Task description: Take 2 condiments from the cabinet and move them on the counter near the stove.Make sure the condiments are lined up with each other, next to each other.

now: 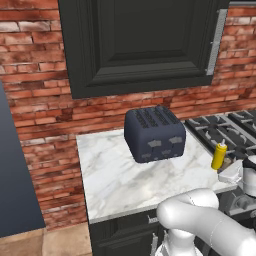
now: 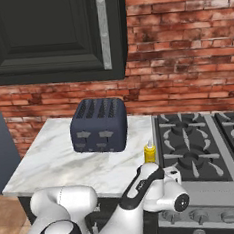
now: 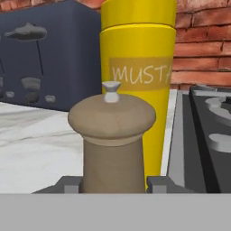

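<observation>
Jaws clamp the tan shaker jar [image 3: 112, 135] on the counter [image 1: 115, 175], beside the mustard bottle [image 3: 140, 81].

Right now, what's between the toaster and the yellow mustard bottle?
Just bare marble counter. In the right base view nothing stands between the toaster and the mustard bottle; the brown shaker sits in front of the bottle.

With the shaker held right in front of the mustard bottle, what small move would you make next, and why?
Probably open the gripper and let go: it is shut on the tan shaker jar, which stands low over the marble counter, close before the yellow mustard bottle, beside the stove.
</observation>
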Controlling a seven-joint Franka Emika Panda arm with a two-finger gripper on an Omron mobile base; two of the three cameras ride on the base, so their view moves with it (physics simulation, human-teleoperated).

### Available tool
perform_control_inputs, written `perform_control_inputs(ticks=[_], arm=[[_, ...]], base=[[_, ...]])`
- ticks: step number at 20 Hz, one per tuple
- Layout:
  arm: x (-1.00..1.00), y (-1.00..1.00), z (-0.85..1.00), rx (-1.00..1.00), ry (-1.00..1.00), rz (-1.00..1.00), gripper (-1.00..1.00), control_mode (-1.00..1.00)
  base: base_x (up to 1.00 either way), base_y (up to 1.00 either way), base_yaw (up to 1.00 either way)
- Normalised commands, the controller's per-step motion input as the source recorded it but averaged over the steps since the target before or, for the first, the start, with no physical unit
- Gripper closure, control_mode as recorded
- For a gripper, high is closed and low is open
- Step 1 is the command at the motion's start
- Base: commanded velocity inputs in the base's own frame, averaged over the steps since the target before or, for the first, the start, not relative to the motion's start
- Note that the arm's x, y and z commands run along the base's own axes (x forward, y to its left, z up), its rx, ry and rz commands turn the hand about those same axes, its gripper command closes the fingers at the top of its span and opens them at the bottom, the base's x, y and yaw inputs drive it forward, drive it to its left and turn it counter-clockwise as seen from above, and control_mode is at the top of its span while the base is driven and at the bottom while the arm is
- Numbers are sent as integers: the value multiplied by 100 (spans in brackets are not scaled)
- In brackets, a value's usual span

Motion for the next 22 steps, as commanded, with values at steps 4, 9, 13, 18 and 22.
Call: perform_control_inputs(ticks=[4, 9, 13, 18, 22], arm=[[0, 0, -1, 0, -1, 0, -100, -100], [0, 0, -4, 0, -8, 0, -100, -100], [0, 0, -1, 0, -10, 0, -100, -100], [0, 0, 0, 0, -5, 0, -100, -100], [-4, -1, 0, 0, 0, 0, -100, -100]], base=[[0, 0, 0], [0, 0, 0], [0, 0, 0], [0, 0, 0], [0, 0, 0]])
